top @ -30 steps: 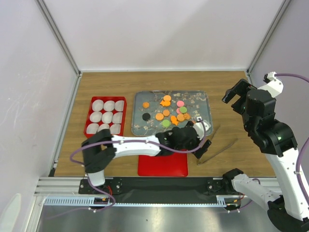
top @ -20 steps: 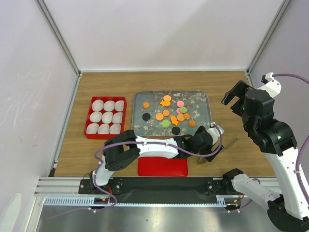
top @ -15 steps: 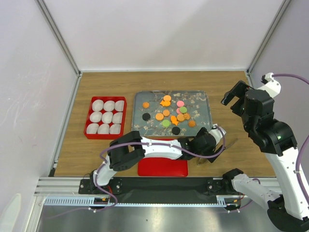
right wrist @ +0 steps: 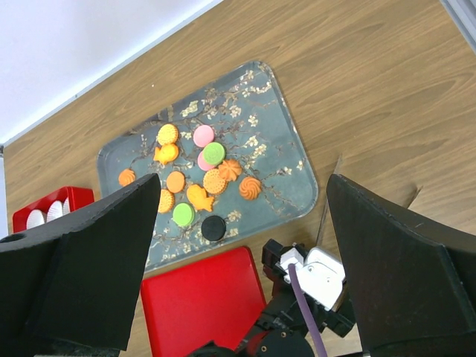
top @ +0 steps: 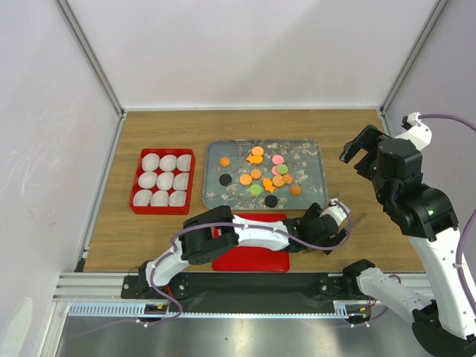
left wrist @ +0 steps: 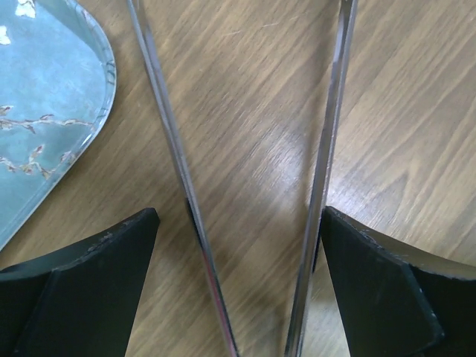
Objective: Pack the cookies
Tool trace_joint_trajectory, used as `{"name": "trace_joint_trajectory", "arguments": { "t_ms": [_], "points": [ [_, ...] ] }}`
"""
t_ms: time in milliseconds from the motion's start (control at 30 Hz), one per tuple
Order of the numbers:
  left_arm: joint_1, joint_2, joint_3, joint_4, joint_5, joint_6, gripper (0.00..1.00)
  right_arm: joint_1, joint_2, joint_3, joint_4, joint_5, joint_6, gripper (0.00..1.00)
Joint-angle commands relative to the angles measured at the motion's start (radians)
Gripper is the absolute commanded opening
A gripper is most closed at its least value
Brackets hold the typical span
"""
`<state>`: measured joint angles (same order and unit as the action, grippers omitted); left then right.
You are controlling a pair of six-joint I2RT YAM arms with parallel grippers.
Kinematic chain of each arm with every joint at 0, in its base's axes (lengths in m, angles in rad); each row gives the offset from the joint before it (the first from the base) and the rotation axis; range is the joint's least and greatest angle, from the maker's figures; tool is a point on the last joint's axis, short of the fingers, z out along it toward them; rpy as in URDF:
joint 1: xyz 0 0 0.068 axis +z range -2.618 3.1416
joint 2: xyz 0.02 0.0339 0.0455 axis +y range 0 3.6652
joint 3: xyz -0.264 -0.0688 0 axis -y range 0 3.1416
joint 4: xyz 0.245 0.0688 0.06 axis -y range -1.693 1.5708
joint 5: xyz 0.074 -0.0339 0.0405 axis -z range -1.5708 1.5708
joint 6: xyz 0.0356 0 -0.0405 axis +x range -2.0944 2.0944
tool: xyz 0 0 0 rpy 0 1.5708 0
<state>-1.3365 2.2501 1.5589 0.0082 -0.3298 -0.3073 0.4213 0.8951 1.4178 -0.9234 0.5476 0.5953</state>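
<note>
The cookies (top: 260, 175), small flat pieces in orange, pink, green and black, lie on a grey flowered tray (top: 312, 160); the right wrist view shows the same cookies (right wrist: 204, 175) from above. Metal tongs (left wrist: 171, 149) lie on the wood right of the tray's near corner. My left gripper (left wrist: 239, 216) is open and low over them, both tong arms between its fingers, the right arm close against the right finger. From the top camera, the left gripper (top: 331, 216) covers most of the tongs (top: 357, 220). My right gripper (top: 357, 152) hangs open and empty, high over the table's right side.
A red box (top: 135, 195) filled with white paper cups stands left of the tray. A flat red lid (top: 253, 259) lies near the front edge, partly under the left arm. The tray's corner (left wrist: 44, 97) lies just left of the tongs.
My left arm has swung right from the tray's near edge and come down over the tongs. The right arm has barely moved.
</note>
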Motion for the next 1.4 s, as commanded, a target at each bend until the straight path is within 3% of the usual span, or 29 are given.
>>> {"name": "trace_joint_trajectory", "arguments": {
  "t_ms": [0, 400, 733, 1367],
  "points": [
    [-0.010, 0.020, 0.041, 0.045, -0.040, -0.030, 0.95, -0.004, -0.021, -0.003, -0.002, -0.003, 0.006, 1.00],
    [-0.026, 0.063, 0.046, 0.065, -0.084, -0.044, 0.85, -0.004, -0.038, -0.017, 0.000, -0.006, 0.015, 1.00],
    [-0.026, 0.013, 0.046, 0.076, -0.084, -0.006, 0.65, -0.004, -0.054, -0.019, -0.003, -0.002, 0.017, 1.00],
    [-0.026, -0.178, 0.003, 0.087, -0.097, 0.050, 0.65, -0.004, -0.051, 0.040, -0.028, 0.034, -0.009, 1.00]
  ]
}}
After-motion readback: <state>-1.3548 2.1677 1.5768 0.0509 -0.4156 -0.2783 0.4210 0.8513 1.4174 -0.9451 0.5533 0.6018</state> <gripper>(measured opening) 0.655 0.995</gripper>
